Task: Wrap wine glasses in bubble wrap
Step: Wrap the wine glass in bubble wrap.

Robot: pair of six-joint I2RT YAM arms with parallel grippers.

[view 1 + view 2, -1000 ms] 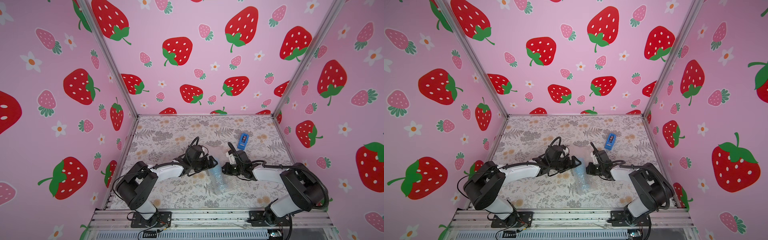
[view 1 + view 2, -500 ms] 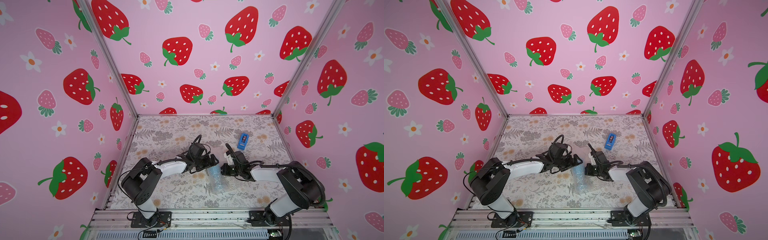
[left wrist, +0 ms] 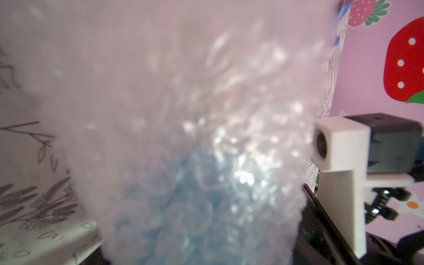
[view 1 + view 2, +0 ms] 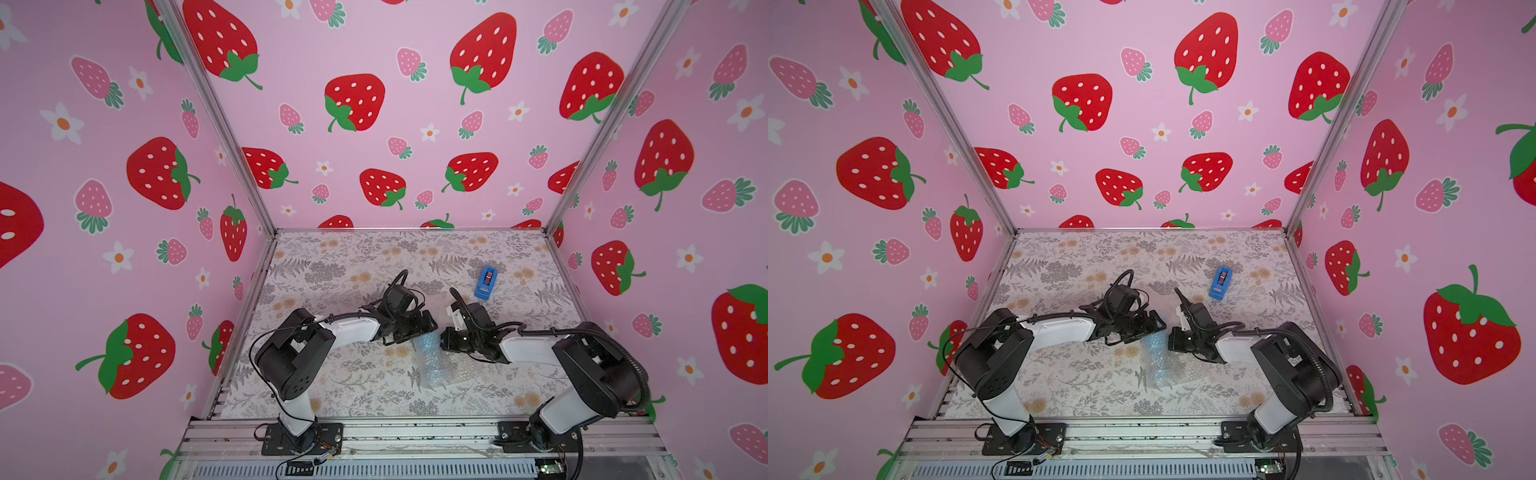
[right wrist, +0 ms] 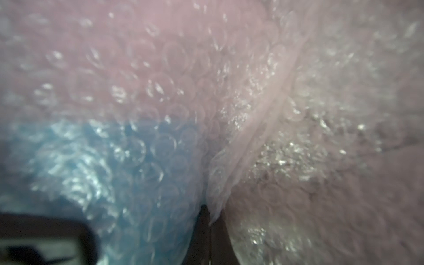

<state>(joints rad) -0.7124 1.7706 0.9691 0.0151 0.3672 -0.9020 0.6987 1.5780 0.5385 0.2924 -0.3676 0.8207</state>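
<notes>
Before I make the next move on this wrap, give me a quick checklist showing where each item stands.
1. Right claw shut on a fold of the bubble wrap: ok.
2. Goblet covered: ok for the part in view, where blue shows only through the film. Its ends: cannot tell.
3. Left claw gripping the bundle: cannot tell. Its jaws stand wide on either side of it in the left wrist view.
4. Wrap fully rolled: not ok. A loose flap lies flat on the table toward the right arm.
5. Tape dispenser clear of both arms: ok. It sits apart, farther back.
</notes>
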